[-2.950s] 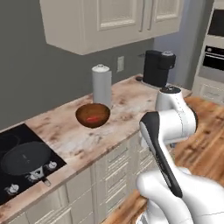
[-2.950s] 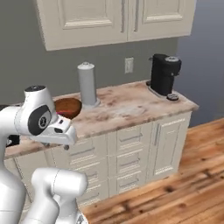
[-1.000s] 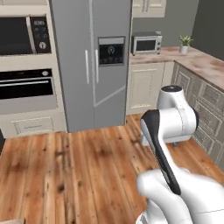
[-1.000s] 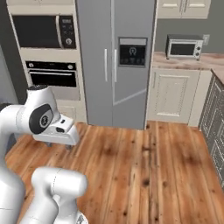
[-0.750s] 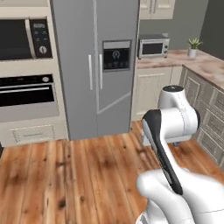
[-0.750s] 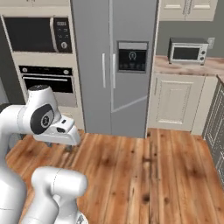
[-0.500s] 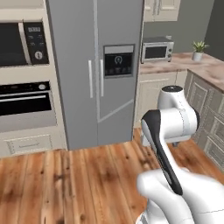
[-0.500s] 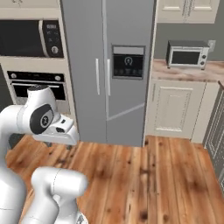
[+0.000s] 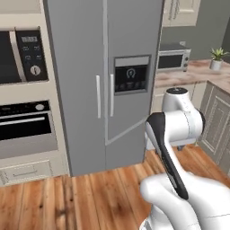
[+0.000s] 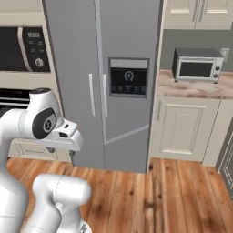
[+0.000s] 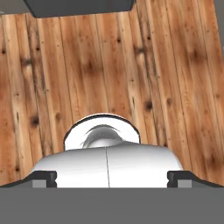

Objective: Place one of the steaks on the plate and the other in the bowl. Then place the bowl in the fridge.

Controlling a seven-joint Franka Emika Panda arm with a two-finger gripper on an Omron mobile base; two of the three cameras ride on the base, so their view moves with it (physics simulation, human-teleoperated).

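Fridge point(image 9: 105, 85): the one task item I can list from here. It stands straight ahead of my base, upright on the wooden floor point(image 11: 109, 70), between the built-in oven and microwave column point(image 9: 24, 90) on one side and a cream cabinet run with a countertop microwave point(image 10: 198, 64) on the other.

Appearance: tall, plain grey, two doors meeting at a centre seam, both shut. A slim pale vertical handle point(image 9: 98, 96) sits on each door just beside that seam. A dark dispenser panel point(image 9: 131, 74) is set into the right-hand door.

Handling, as I judge it: rigid and heavy, a fixture that will not shift. Only the doors move, swinging on outer hinges, probably with some seal resistance at first. The handles are the sensible hold; the door faces look smooth and offer no grip. A handle is thin, so my fingers would need to close around it squarely and pull along an arc.

Gripper: its fingers stand wide apart. The hand camera looks down at floorboards and both fingertips show at the lower left and right.

Bowl, steaks, plate: nothing to enter.
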